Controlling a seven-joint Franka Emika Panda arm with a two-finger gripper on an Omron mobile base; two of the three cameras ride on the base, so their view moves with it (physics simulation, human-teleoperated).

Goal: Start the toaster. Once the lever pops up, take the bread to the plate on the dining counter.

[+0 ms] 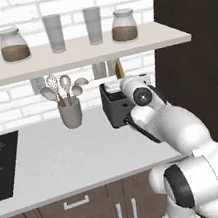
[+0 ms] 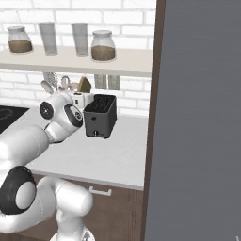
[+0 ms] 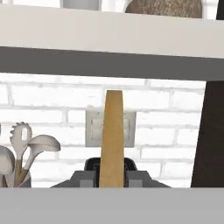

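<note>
Hand view shows the end effector [image 3: 112, 181] clamped shut on the golden-brown square bread slice [image 3: 112, 138], standing edge-on, above the dark grey boxy toaster [image 2: 100, 116].

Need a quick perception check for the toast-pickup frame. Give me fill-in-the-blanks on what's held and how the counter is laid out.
1. The jaws are shut on the ___, which is held upright.
2. In the left base view, the toaster stands on the counter to the ___ of the utensil cup.
3. The shelf carries two jars and ___ glasses.

Missing words: bread; right; two
</note>
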